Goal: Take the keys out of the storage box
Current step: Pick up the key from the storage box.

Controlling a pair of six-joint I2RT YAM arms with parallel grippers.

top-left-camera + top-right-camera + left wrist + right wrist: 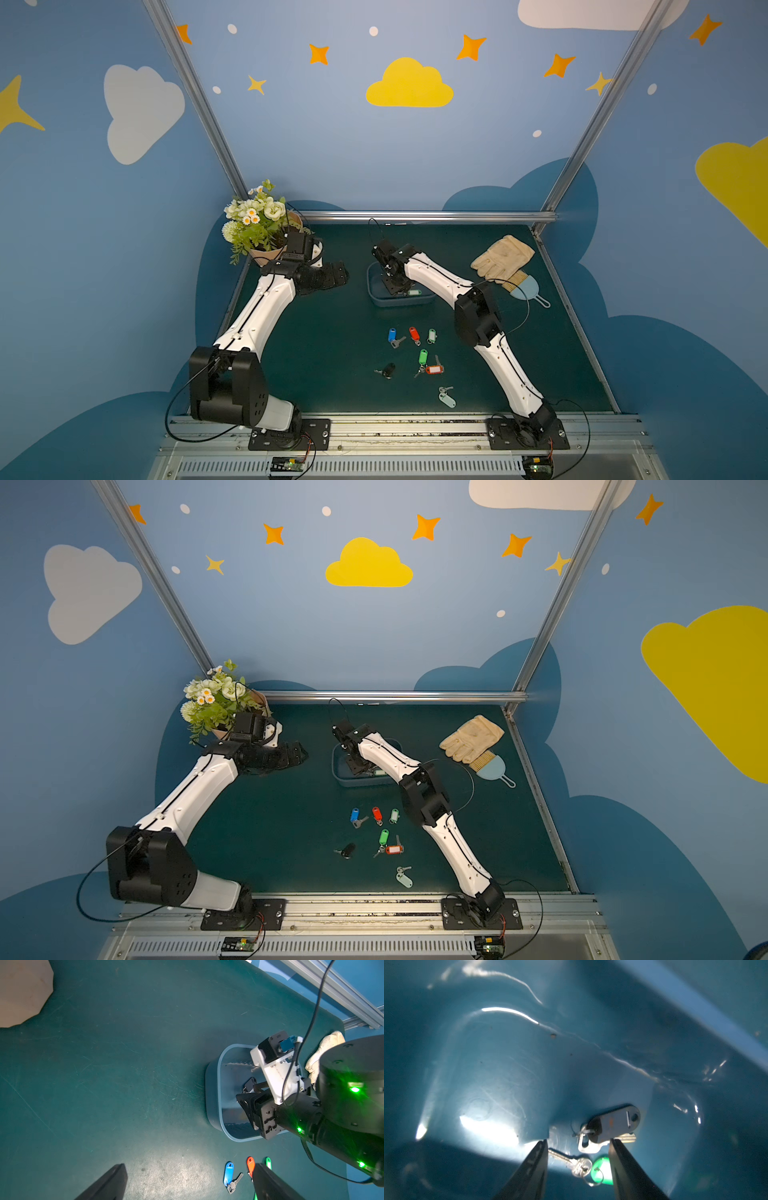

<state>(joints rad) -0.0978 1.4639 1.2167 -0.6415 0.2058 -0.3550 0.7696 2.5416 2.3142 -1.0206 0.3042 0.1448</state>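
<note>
**Top views.** The right claw [395, 287] is down inside the box [374, 300], with the green-tag key [413, 292] just beside it on the box floor. Seven keys [422, 356] lie spread on the mat [324, 365] in front of the box, well apart from it. The left claw [334, 276] hangs near the pot [262, 255], clear of the box. A glove [503, 257] and a brush [521, 286] lie beyond the right arm, out of the way. The box looks light, so a claw dragging on its wall could shove or tip it.

**Left wrist view.** The left claw [190, 1167] has its jaws wide apart and holds nothing. The right claw [248, 1097] fills much of the box [218, 1076], and the dark-tag key [249, 1083] lies by its tip. The box wall stands between these keys and the mat, so a low pull-out could catch the rim.

**Right wrist view.** The right claw [578, 1141] has its jaws apart, clamped on nothing, with the tips low over the box floor [508, 1064]. The dark-tag key [614, 1120] lies just past the tips, its blade behind one finger. The green-tag key [600, 1167] lies between the fingers. The two keys nearly touch. Closing here may catch both, or pinch only a thin blade or ring that slips out on the lift. Flat metal on slick plastic gives little to bite.
</note>
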